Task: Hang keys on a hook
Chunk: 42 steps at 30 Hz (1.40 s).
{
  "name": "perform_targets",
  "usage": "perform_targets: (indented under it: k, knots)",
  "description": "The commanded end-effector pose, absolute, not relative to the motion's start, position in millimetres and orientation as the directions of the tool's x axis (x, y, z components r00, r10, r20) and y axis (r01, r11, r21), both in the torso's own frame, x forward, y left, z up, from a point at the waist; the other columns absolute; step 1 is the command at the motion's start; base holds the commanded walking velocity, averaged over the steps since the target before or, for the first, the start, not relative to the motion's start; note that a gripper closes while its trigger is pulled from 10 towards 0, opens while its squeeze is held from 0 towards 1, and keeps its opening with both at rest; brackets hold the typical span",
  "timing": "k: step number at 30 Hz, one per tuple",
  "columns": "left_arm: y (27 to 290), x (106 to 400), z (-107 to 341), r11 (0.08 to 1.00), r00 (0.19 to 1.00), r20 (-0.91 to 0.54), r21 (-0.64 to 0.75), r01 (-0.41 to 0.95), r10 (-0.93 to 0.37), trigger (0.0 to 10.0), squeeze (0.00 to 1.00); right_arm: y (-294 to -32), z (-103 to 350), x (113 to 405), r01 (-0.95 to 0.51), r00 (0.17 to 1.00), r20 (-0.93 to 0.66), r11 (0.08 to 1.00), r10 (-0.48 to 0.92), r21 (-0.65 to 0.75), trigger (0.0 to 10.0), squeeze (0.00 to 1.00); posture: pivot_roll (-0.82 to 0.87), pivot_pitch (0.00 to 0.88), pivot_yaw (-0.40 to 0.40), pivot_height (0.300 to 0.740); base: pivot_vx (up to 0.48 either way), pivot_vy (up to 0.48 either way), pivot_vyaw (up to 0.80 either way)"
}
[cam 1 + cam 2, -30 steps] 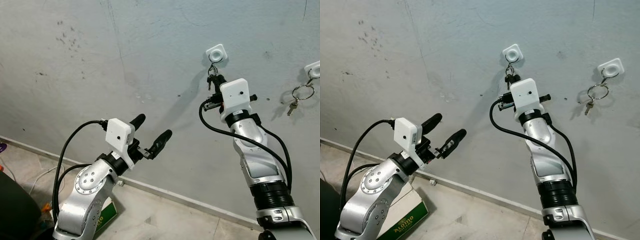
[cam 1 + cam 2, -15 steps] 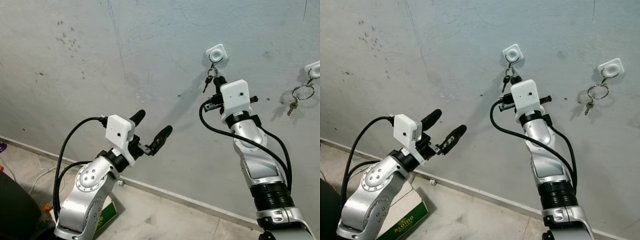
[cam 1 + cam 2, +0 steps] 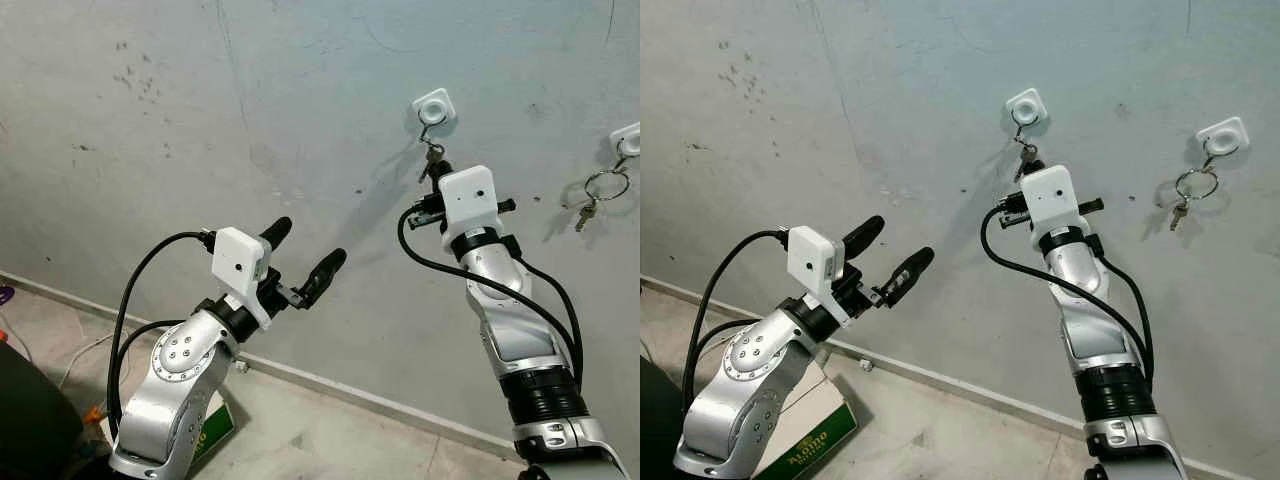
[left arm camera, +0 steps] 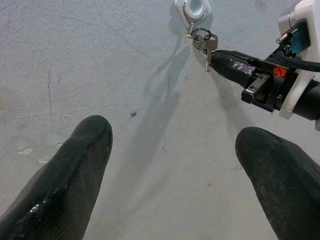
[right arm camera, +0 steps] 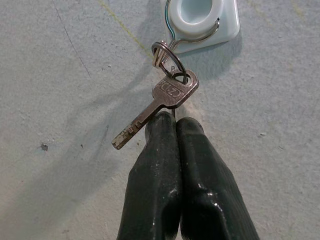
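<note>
A white hook [image 3: 434, 105] is fixed on the grey wall, and a key ring with keys [image 5: 170, 95] hangs from it. My right gripper [image 5: 169, 122] is directly below the hook with its fingers pressed together. One key hangs loose and slanted. A thin edge-on key runs down into the pinch of the fingertips. The left wrist view shows the same keys [image 4: 205, 45] beside the right gripper's fingertips [image 4: 222, 55]. My left gripper [image 3: 308, 247] is open and holds nothing, low and well to the left, pointing at the wall.
Further right on the wall, a second white hook [image 3: 625, 135] carries a large ring with keys [image 3: 603, 190]. On the floor below my left arm lies a green box [image 3: 805, 435]. A dark object [image 3: 30, 420] sits at the lower left corner.
My right gripper has dropped slightly below the hook. The loose key swung out to the left, then back. The left arm lifted a little and now holds still.
</note>
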<state>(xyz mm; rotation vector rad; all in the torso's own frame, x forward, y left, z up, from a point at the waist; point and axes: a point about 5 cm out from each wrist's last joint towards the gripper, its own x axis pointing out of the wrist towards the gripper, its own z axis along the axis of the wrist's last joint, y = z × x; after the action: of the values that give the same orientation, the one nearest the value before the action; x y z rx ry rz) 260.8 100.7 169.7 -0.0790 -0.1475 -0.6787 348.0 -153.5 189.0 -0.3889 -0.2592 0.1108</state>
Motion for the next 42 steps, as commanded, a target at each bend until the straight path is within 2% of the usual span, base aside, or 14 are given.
perform_targets:
  k: [1, 19, 20, 21, 42]
  knots:
    - [103.4, 262.7, 174.1, 0.788, 0.777, 0.178, -0.012, 0.616, -0.604, 10.0, 0.00, -152.5, 180.4, 347.6, -0.074, 0.970, 0.187, 0.917, 0.158, -0.393, 10.0, 0.00, 0.05, 0.000, 0.050, 0.740, 0.000, 0.000, 0.00]
    - [102.1, 263.1, 173.8, 0.789, 0.777, 0.184, -0.012, 0.615, -0.602, 10.0, 0.00, -152.4, 178.1, 347.2, -0.077, 0.970, 0.182, 0.913, 0.162, -0.400, 10.0, 0.00, 0.05, 0.000, 0.050, 0.740, 0.000, 0.000, 0.00]
    - [102.0, 263.1, 173.6, 0.789, 0.777, 0.183, -0.013, 0.615, -0.603, 10.0, 0.00, -152.2, 178.1, 347.2, -0.080, 0.969, 0.183, 0.915, 0.164, -0.396, 10.0, 0.87, 0.05, 0.000, 0.050, 0.740, 0.000, 0.000, 0.00]
    - [102.0, 263.1, 173.5, 0.789, 0.777, 0.183, -0.013, 0.615, -0.603, 10.0, 0.00, -152.2, 178.1, 347.2, -0.080, 0.969, 0.184, 0.915, 0.164, -0.395, 10.0, 1.00, 0.05, 0.000, 0.050, 0.740, 0.000, 0.000, 0.00]
    - [101.1, 263.4, 172.0, 0.788, 0.778, 0.179, -0.016, 0.615, -0.603, 10.0, 0.00, -152.5, 177.2, 346.7, -0.087, 0.968, 0.183, 0.918, 0.169, -0.388, 10.0, 1.00, 0.05, 0.000, 0.049, 0.740, 0.000, 0.000, 0.00]
